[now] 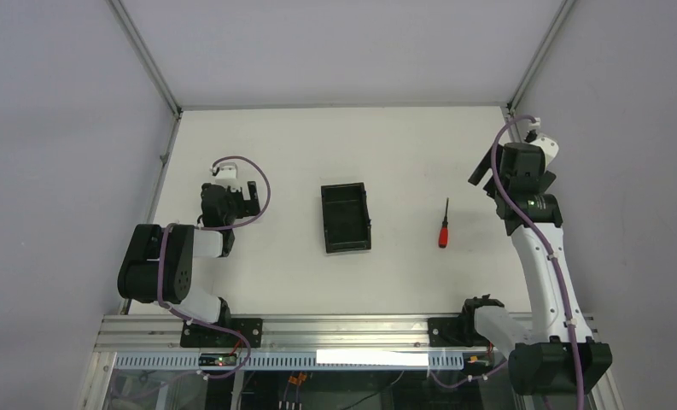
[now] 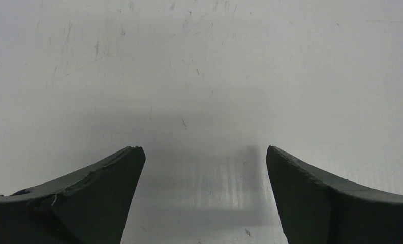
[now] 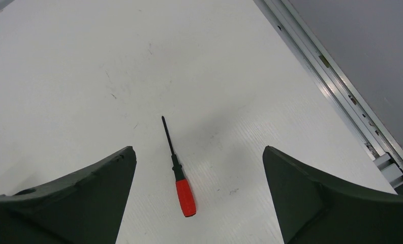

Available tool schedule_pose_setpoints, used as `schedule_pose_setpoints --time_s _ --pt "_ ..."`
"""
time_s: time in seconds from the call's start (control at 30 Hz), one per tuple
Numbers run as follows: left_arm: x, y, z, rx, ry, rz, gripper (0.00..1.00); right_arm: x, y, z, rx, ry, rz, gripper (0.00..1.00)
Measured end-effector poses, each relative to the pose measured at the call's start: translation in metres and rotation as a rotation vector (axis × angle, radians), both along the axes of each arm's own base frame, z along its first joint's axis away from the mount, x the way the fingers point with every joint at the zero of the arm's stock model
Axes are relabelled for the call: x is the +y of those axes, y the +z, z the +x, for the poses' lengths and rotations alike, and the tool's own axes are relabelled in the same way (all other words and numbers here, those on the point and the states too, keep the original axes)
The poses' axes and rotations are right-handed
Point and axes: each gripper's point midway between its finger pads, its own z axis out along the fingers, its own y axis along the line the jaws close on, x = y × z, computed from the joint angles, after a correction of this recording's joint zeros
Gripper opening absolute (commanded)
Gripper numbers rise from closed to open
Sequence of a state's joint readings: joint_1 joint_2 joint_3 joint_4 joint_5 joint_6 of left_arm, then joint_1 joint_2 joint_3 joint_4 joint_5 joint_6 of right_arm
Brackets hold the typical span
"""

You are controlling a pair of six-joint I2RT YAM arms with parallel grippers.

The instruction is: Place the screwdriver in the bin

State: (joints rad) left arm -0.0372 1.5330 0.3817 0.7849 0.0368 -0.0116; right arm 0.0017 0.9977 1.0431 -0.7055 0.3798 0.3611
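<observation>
The screwdriver (image 1: 443, 230), with a red handle and a thin black shaft, lies on the white table right of centre. In the right wrist view the screwdriver (image 3: 184, 195) lies below, between the open fingers. The black bin (image 1: 346, 217) stands open-topped at the table's middle, empty. My right gripper (image 1: 487, 169) hangs open above the table, up and to the right of the screwdriver, with its jaws spread wide (image 3: 199, 152). My left gripper (image 1: 248, 195) is open and empty over bare table left of the bin; its view (image 2: 204, 152) shows only the table.
Metal frame rails run along the table's left, back and right edges (image 1: 516, 94). The right rail (image 3: 336, 76) shows beside the screwdriver in the right wrist view. Grey walls enclose the table.
</observation>
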Motion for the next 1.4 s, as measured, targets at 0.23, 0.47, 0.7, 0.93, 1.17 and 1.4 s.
schedule_pose_setpoints --time_s 0.23,0.47,0.7,0.93,1.17,1.4 --pt "0.000 0.000 0.000 0.001 0.000 0.000 0.99 0.009 0.002 -0.008 0.029 0.068 0.009 1.00" --pt "0.000 0.000 0.000 0.001 0.000 0.000 0.99 0.027 -0.021 0.000 0.177 0.144 0.073 1.00" --pt "0.000 0.000 0.000 0.001 0.000 0.000 0.99 0.049 -0.107 -0.010 0.444 0.194 0.100 0.98" --pt "0.000 0.000 0.000 0.001 0.000 0.000 0.99 0.057 -0.170 -0.010 0.606 0.209 0.122 0.88" --pt "0.000 0.000 0.000 0.000 0.000 0.000 0.99 0.075 -0.202 0.001 0.651 0.267 0.133 0.53" --pt "0.000 0.000 0.000 0.001 0.000 0.000 0.99 0.079 -0.207 0.002 0.655 0.259 0.150 0.11"
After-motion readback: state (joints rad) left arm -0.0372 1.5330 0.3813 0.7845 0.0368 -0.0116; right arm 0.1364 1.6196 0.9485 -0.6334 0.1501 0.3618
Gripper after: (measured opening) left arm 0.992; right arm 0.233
